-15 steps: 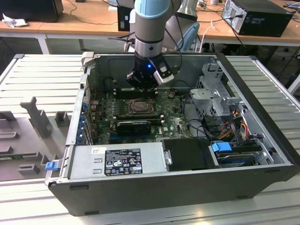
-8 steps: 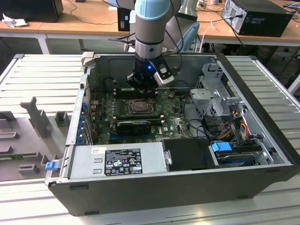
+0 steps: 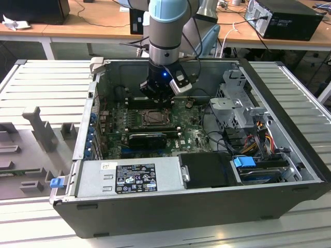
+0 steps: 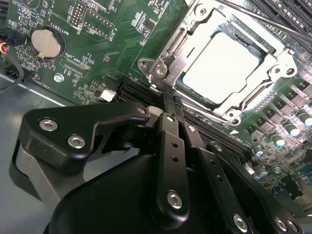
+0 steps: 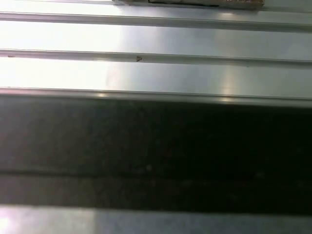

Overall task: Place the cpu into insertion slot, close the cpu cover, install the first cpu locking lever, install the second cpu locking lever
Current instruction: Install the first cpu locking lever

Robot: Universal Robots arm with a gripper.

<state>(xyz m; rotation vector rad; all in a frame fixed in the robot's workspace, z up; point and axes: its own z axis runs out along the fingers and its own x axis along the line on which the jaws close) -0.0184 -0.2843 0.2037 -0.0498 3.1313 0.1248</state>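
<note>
One square silvery cpu (image 4: 222, 67) under grey metal cpu cover (image 4: 181, 40), black tool (image 4: 171, 111) fingers together.

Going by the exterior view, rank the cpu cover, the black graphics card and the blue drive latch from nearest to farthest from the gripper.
1. The cpu cover, on the motherboard just below the gripper.
2. The black graphics card, just beyond the cover, toward the case's front wall.
3. The blue drive latch, far off toward the exterior view's right, by the drive bays.
</note>
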